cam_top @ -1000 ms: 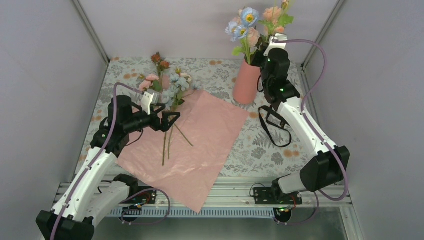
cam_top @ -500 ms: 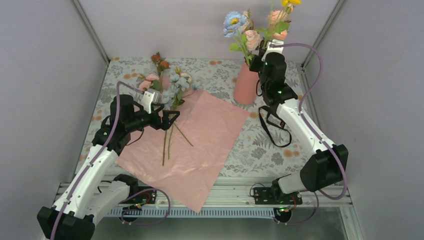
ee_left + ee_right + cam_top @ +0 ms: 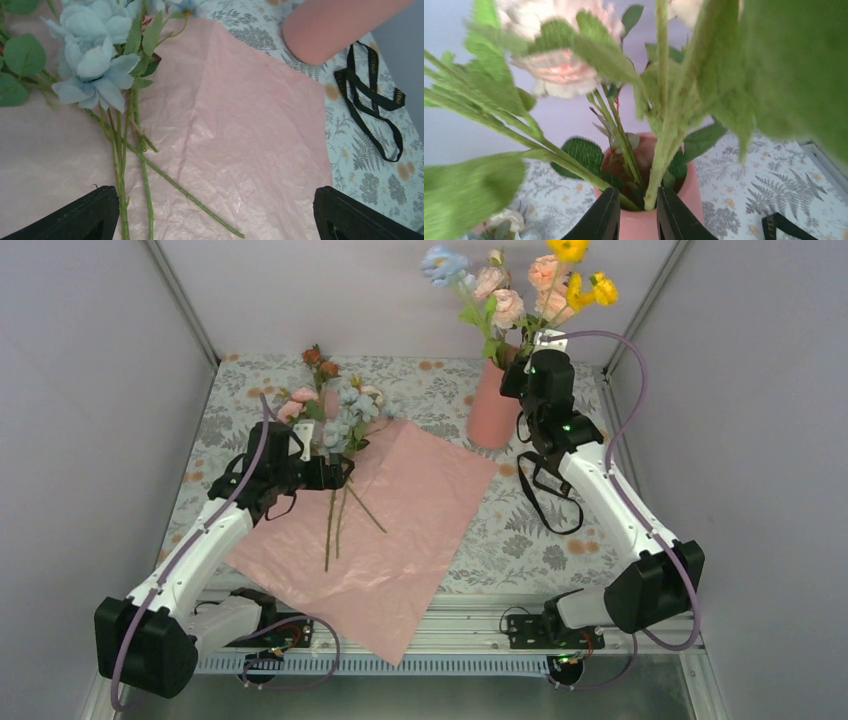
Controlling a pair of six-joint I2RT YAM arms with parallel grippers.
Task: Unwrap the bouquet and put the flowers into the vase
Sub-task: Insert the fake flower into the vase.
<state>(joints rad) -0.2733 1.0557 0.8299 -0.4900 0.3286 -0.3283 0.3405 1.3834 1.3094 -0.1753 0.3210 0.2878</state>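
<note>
**A:** Where are the flowers sitting right now?

**B:** One bunch of flowers [image 3: 520,285], blue, pink and yellow, is standing in the salmon-pink vase [image 3: 492,405] at the far right of the floral tablecloth [image 3: 520,540]. The loose flowers [image 3: 340,420], pale blue, pink and orange, are lying at the far left edge of the opened wrapping sheet [image 3: 420,510], with their green stems [image 3: 330,530] running across the paper toward the near edge.

**A:** What is the right gripper doing?

**B:** The right gripper [image 3: 638,217] is hovering at the vase's mouth. Its jaws are standing a narrow gap apart and nothing is showing pinched between them. The bunch is dropping into the vase just beyond the tips.

**A:** And the left one?

**B:** The left gripper [image 3: 216,212] is coming down well above the sheet and the green stems, with its jaws spread wide and gripping nothing. A black strap [image 3: 548,495] is lying on the cloth near the vase, off the sheet
</note>
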